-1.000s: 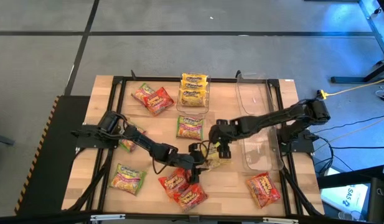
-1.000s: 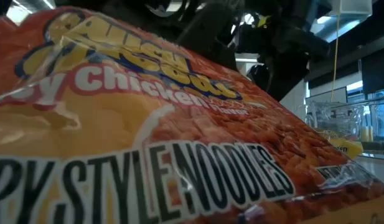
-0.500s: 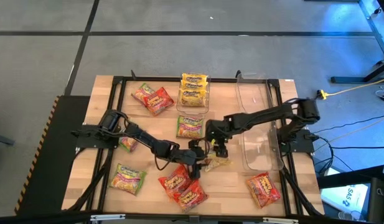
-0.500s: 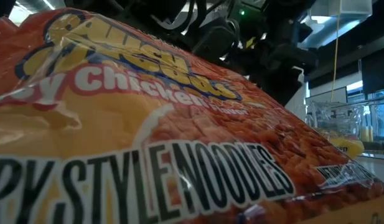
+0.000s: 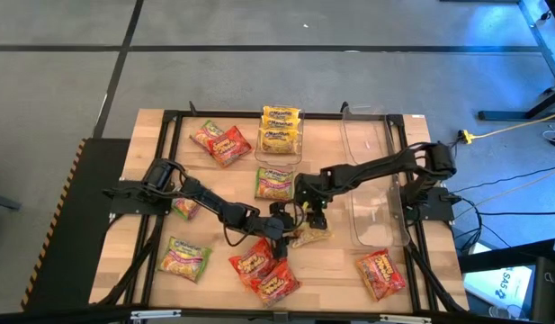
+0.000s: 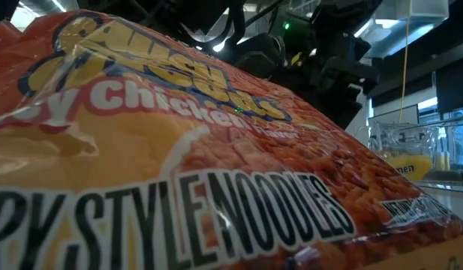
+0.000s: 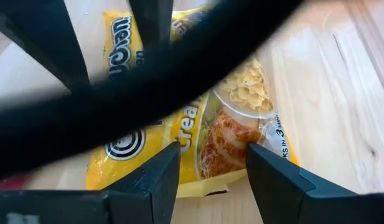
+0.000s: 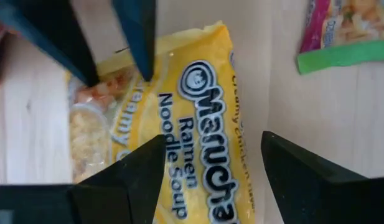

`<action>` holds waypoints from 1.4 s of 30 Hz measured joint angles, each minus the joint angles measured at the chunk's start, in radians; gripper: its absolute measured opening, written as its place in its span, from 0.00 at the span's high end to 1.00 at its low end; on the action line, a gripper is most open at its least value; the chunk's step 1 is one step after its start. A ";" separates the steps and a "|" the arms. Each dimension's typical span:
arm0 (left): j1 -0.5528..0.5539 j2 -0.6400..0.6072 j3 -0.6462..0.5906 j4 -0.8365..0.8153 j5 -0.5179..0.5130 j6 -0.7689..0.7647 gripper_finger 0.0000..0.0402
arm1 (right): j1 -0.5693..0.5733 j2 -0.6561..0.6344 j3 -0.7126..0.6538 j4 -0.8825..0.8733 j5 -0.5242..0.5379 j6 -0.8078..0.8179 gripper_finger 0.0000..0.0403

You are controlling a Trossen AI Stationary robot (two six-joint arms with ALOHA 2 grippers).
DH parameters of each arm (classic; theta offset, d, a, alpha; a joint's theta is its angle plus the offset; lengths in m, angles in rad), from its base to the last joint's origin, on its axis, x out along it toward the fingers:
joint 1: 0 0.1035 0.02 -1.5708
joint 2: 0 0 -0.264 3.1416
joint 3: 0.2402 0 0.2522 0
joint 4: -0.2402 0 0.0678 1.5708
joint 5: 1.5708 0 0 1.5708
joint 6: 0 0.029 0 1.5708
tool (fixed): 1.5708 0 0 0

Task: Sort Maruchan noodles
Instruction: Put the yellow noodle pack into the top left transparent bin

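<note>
One yellow Maruchan packet [image 5: 308, 238] lies flat on the wood near the table's middle. Both grippers hang over it with their fingers open. My left gripper [image 5: 281, 227] is over the end nearer the table's left [image 7: 211, 152], with the packet [image 7: 224, 127] showing between its fingers. My right gripper [image 5: 313, 216] is above the packet's label [image 8: 198, 124], fingers spread to either side [image 8: 211, 138]. Other yellow packets sit in a clear bin [image 5: 280, 126] at the far edge. Green [image 5: 274, 183] and red [image 5: 264, 270] packets lie loose on the table. My left gripper has its fingertips [image 8: 145, 71] standing right at the yellow packet's short end [image 8: 117, 68], coming from above. I cannot tell whether they touch it. The packet lies flat on the table.
A second clear bin [image 5: 371, 180] stands at the table's right. Red packets lie at the far left [image 5: 219, 139] and near right [image 5: 380, 273], green ones at the near left [image 5: 185, 256] and under my left arm [image 5: 185, 209]. A red-orange packet [image 6: 178, 172] fills the low view.
My right gripper has moved down, ending above the yellow packet. The packet has shifted a little toward the near edge and now lies flat. My left gripper has drawn slightly toward the far edge, closer to the packet.
</note>
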 joint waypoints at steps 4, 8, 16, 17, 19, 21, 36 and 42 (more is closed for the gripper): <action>0.000 0.000 0.000 -0.002 -0.008 0.000 0.57 | -0.027 0.023 0.001 0.000 -0.054 0.044 0.41; 0.000 0.000 0.000 -0.003 -0.009 0.000 0.57 | -0.056 0.051 0.001 -0.013 -0.148 0.052 0.41; 0.000 0.000 0.000 -0.006 -0.015 0.000 0.57 | -0.090 0.128 0.004 -0.024 -0.376 0.046 0.41; 0.000 0.000 0.000 -0.006 -0.015 0.000 0.57 | -0.090 0.139 0.004 -0.025 -0.383 0.045 0.41; 0.000 0.000 0.000 -0.006 -0.014 0.000 0.57 | -0.090 0.157 0.004 -0.024 -0.407 0.043 0.41; 0.002 0.000 0.000 -0.007 -0.012 0.000 0.57 | -0.090 0.168 0.004 -0.021 -0.435 0.038 0.41; 0.006 0.000 0.000 -0.007 -0.018 0.047 0.57 | -0.082 0.180 -0.002 0.018 -0.537 -0.061 0.72; 0.006 -0.024 0.000 -0.076 -0.018 0.052 0.57 | -0.083 0.178 -0.001 0.014 -0.565 -0.105 0.95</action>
